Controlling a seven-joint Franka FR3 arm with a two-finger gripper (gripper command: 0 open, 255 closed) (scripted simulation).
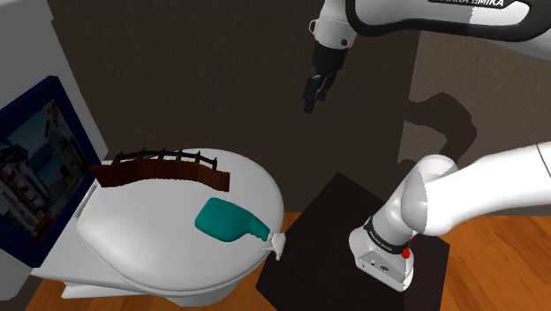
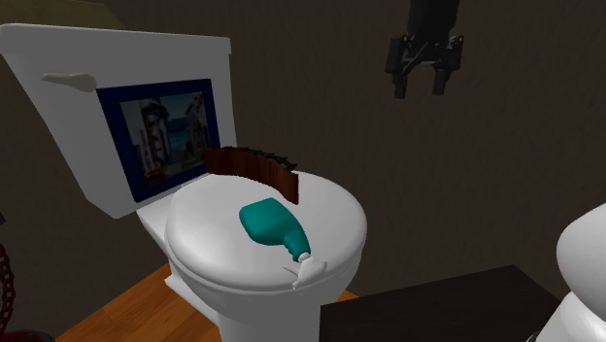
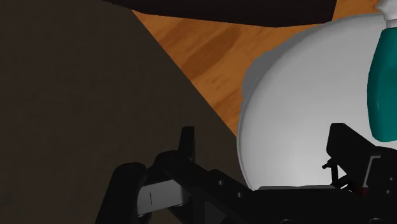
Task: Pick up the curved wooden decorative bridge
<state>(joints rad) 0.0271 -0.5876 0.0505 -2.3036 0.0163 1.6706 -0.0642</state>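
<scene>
The curved bridge [image 1: 163, 172], dark brown with a thin black railing, lies across the back of a white toilet lid [image 1: 150, 234], close to the tank. From the second exterior view the bridge [image 2: 254, 167] stands just behind a teal bottle [image 2: 275, 225]. My black gripper [image 1: 313, 95] hangs high in the air, well above the lid and off toward the shoulder view's right, apart from everything. Its fingers stand apart with nothing between them, as the second exterior view of the gripper [image 2: 423, 84] and the wrist view of the gripper [image 3: 264, 146] both show.
The teal bottle [image 1: 228, 221] with a white cap lies on the lid's front half, and its side [image 3: 382, 89] shows beside the lid [image 3: 292, 114]. A tank [image 2: 58, 87] carrying a blue picture [image 2: 165, 131] rises behind. The dark stand [image 1: 353, 256] sits beside the toilet on wooden floor [image 3: 203, 51].
</scene>
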